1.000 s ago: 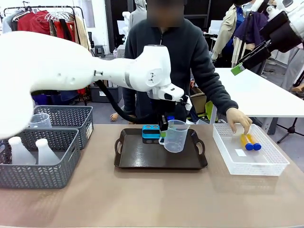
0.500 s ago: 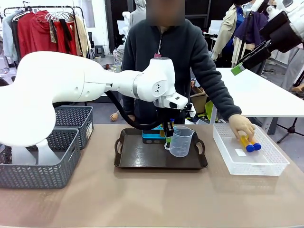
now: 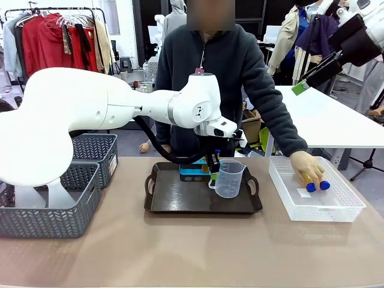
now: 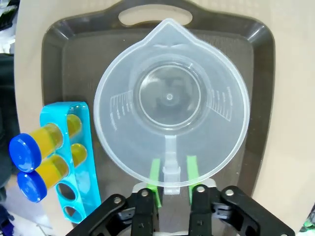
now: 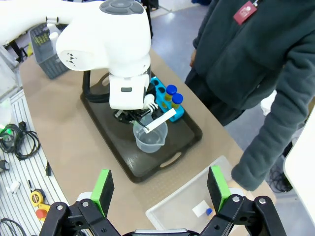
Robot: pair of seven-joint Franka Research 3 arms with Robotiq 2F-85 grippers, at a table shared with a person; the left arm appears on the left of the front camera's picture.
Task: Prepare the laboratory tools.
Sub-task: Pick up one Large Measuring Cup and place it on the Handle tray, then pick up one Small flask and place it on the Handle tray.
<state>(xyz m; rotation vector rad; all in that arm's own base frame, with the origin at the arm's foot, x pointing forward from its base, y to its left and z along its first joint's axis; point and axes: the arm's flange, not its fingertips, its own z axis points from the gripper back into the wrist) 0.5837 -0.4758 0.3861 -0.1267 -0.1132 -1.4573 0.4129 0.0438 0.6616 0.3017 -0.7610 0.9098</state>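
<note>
1. Front view: The left gripper (image 3: 211,165) is seen low over the dark tray (image 3: 174,201), right at the handle of the clear beaker (image 3: 229,179). The beaker is stood upright on the tray, just beside a blue rack (image 3: 191,170). At the right, two yellow tubes with blue caps (image 3: 317,186) are laid in a white basket (image 3: 336,210), and the person's hand (image 3: 306,165) is laid on them. At the left, a white flask (image 3: 58,193) is kept in a grey basket (image 3: 54,222).

2. Left wrist view: The beaker is seen from above, near the right end of the tray. Its handle is flanked by the green pads (image 4: 155,172), one on each side. A thin gap is seen on each side, so the claw is loose and not clenched on the handle. Two more tubes (image 4: 49,142) are stuck in the rack at a tilt.

3. Right wrist view: The right gripper (image 5: 160,177) is held high above the table. Its jaws are spread wide, and nothing is held between them. The beaker and the rack are seen far below on the tray.
</note>
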